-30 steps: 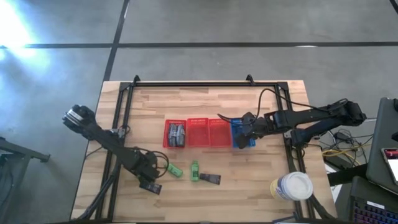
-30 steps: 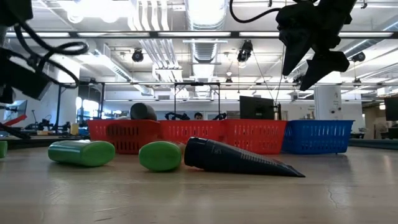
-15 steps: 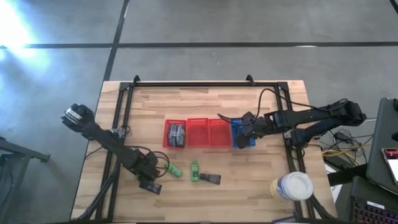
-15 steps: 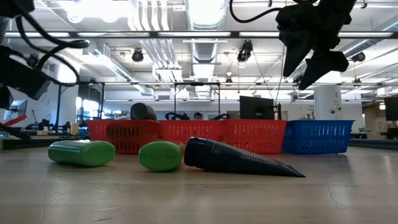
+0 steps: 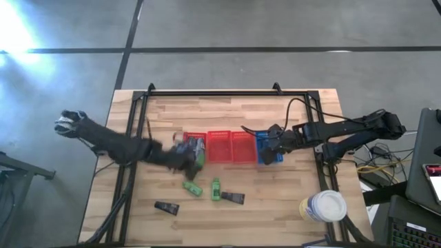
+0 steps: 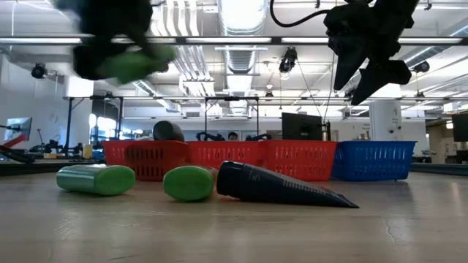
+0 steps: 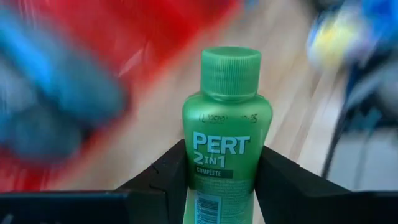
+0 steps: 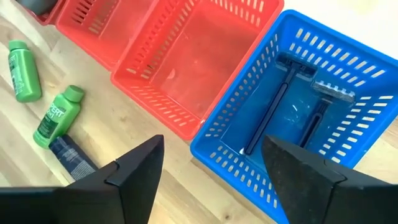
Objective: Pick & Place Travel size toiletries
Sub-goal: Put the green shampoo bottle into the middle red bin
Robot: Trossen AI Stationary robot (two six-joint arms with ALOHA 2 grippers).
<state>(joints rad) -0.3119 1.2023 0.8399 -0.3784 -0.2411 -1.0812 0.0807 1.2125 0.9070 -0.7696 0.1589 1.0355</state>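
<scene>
Open-plan lab or workshop; exposed ceiling ducts (image 6: 241, 58); distant workbenches with monitors (image 6: 301, 126); concrete floor (image 5: 227, 24)

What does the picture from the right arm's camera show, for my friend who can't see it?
Two dark razors lie in a blue basket, seen from above between the open fingers of the right hand. Beside it stand empty red baskets, and two green bottles and a dark tube lie on the wooden table.

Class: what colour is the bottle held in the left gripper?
Bright green, cap included; the bottle shows best in the left wrist view.
</scene>
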